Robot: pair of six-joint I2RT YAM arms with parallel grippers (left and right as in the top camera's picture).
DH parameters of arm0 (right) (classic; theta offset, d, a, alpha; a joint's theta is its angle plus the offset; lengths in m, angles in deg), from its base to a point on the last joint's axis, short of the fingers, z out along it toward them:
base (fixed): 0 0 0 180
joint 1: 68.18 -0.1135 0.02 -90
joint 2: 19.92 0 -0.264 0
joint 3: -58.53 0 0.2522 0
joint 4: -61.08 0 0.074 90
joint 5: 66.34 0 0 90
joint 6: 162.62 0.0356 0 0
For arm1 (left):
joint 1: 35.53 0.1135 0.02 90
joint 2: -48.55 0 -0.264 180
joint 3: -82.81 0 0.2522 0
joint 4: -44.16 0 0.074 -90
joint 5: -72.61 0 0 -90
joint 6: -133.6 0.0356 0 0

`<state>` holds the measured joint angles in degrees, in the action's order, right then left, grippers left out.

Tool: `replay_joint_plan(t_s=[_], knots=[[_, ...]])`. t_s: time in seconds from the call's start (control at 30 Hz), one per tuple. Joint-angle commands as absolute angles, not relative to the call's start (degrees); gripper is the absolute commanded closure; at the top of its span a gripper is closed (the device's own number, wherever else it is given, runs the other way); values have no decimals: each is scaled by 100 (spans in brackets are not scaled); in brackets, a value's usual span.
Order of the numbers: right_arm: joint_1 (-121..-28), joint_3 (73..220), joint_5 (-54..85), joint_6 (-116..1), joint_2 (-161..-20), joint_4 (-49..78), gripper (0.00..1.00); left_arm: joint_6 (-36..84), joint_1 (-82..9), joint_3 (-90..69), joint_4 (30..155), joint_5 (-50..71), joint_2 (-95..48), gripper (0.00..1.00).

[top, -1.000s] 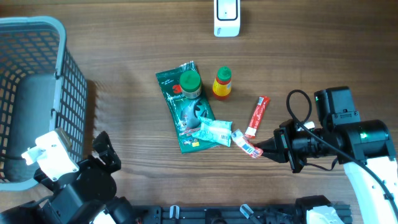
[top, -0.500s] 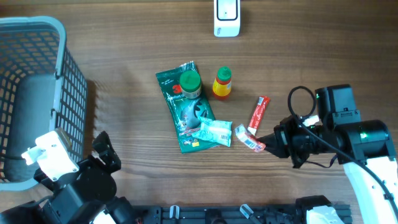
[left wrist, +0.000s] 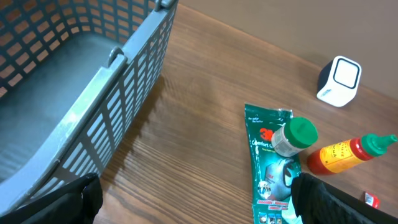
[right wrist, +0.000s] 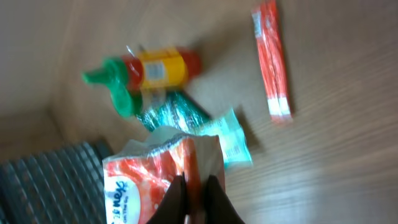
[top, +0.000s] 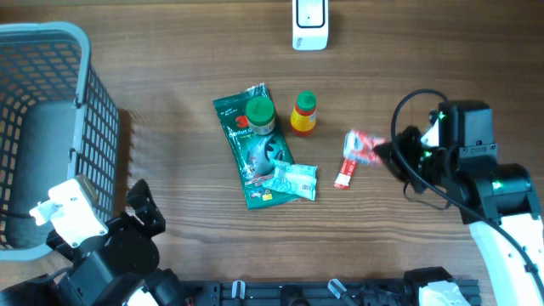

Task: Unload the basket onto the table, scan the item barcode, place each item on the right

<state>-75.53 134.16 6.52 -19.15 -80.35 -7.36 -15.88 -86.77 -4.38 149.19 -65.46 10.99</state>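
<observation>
The right pincer (top: 384, 151) grips the red sachet (top: 361, 144) by a thin edge above the table (top: 170, 127), well short of the scanner (top: 309, 24); the left pincer (left wrist: 193, 186) gapes free. Held so, it may slip or fold and fail to scan

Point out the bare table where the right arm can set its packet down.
The widest bare wood lies between the basket and the green pouch. Another open band runs between the scanner and the sauce bottle. The centre is crowded: the pouch, green-lidded jar, teal packet and red stick sachet cluster there.
</observation>
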Motion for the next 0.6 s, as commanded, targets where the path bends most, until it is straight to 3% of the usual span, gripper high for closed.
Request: replay_joint_plan(t_s=[0.0, 0.2, 0.43, 0.57], knots=[[-7571, 13418, 1618, -3008, -8175, 324, 95, -1686, -8651, -408, 14930, -6579, 1069, 0], [-7571, 13418, 1550, -4074, -9482, 2930, 95, -1686, -8651, -408, 14930, -6579, 1069, 0], [-7571, 13433, 1091, -4717, -12450, 8108, 96, -1686, -8651, -408, 14930, -6579, 1069, 0], [-7619, 13801, 1091, -4712, -13735, 9941, 95, -1686, -8651, -408, 14930, -6579, 1069, 0]])
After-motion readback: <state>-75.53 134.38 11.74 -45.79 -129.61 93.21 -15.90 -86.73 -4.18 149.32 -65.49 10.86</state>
